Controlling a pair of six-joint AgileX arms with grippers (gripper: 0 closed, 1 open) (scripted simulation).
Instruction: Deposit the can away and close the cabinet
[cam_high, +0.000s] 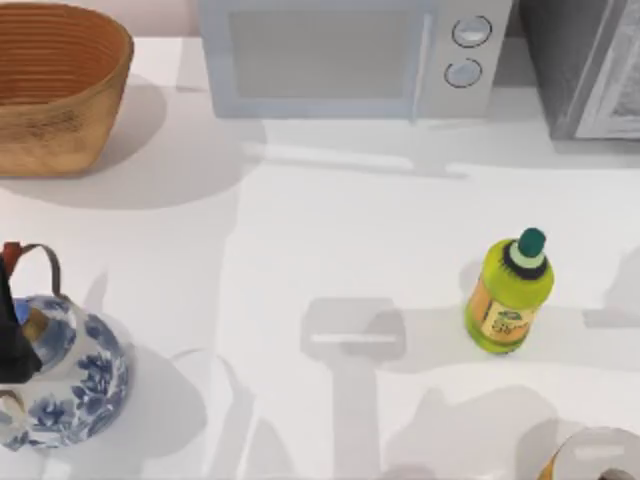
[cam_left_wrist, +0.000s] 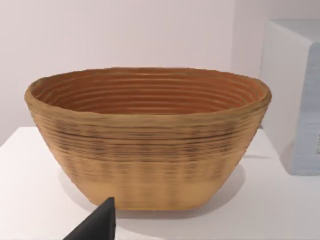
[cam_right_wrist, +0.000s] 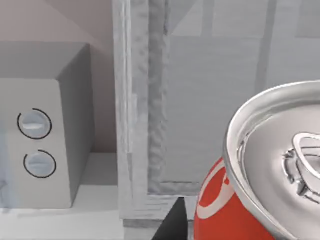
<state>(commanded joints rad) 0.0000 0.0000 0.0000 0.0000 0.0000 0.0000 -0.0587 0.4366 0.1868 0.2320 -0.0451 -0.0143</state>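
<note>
Jaws on either arm cannot be read from these views; a dark finger tip (cam_left_wrist: 97, 222) pokes into the left wrist view facing the woven basket (cam_left_wrist: 147, 137), and the right wrist camera sits right up against the can (cam_right_wrist: 260, 175), so a hold on it is possible but unproven. In the top view a white and yellow object shows at the table's (cam_high: 300, 230) front right corner, near the green bottle (cam_high: 508, 292); the grey cabinet (cam_high: 585, 65) stands at the back right, beside the microwave (cam_high: 350, 55). Judging by its look, the can is light, rigid and slick-walled, thin enough to dent; best taken across the mid-body, squarely, with modest squeeze.
</note>
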